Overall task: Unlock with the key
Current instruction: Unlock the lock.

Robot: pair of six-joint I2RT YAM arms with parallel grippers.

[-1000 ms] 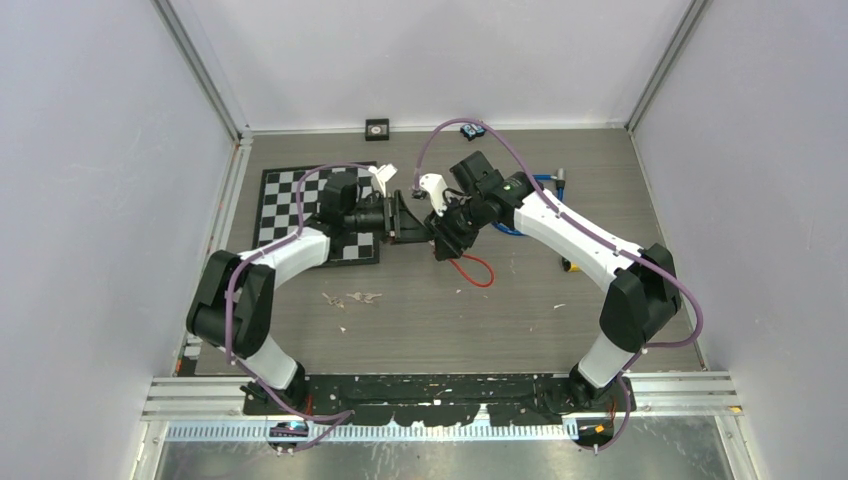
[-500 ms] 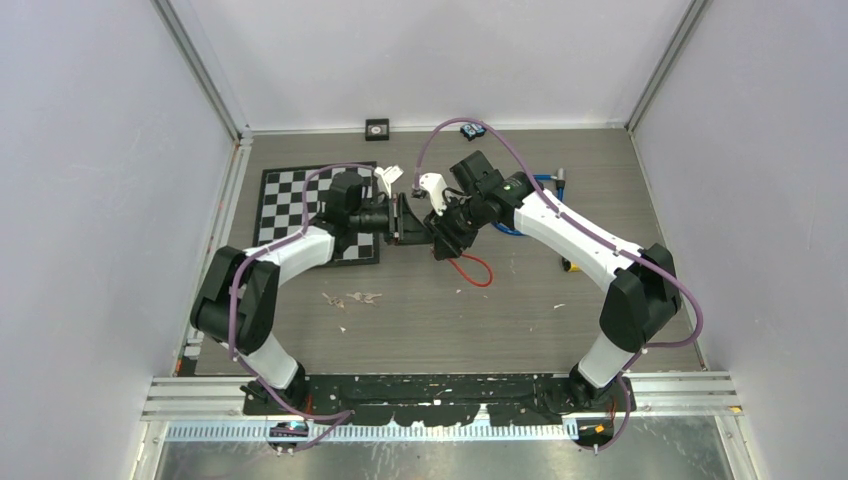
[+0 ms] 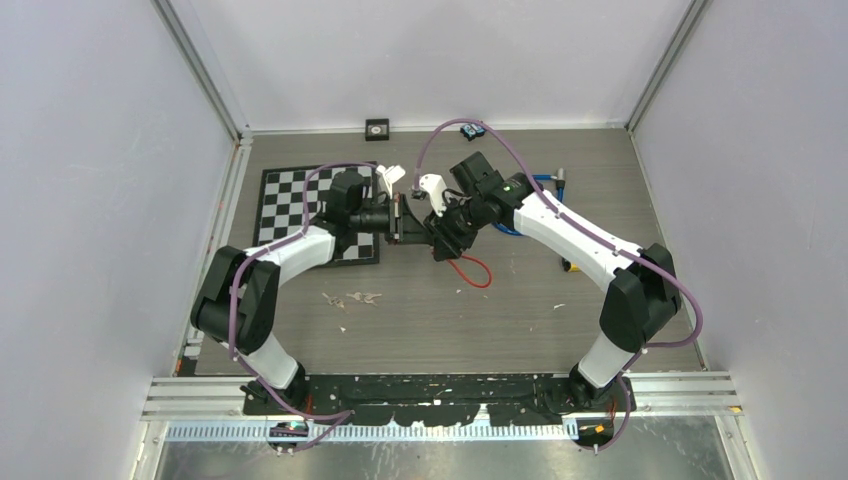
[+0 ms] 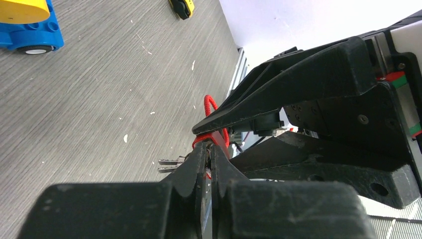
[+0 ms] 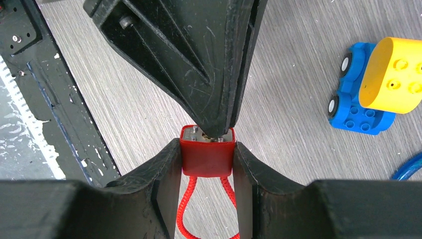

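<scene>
My right gripper (image 5: 207, 153) is shut on the sides of a red padlock (image 5: 207, 158) and holds it above the table. The lock's red cable loop (image 5: 186, 211) hangs down toward me; it also shows in the top view (image 3: 478, 270). My left gripper (image 4: 209, 149) comes in from the opposite side with its fingers (image 5: 219, 74) pressed together at the lock's metal face (image 5: 196, 134). It is shut on the key, which is almost wholly hidden between the pads. Two spare key blades (image 4: 169, 162) stick out to the left of the fingertips. In the top view both grippers (image 3: 408, 222) (image 3: 440, 232) meet mid-table.
A blue toy car with a yellow block (image 5: 370, 92) stands on the table behind the lock. A checkerboard mat (image 3: 295, 200) lies under the left arm. A blue cable (image 5: 408, 172), a small yellow object (image 4: 181, 6) and two small boxes at the back wall (image 3: 376, 128) are nearby.
My left gripper has closed from part open to shut on the key and edged slightly right toward the lock. The right arm and the lock have stayed still.
</scene>
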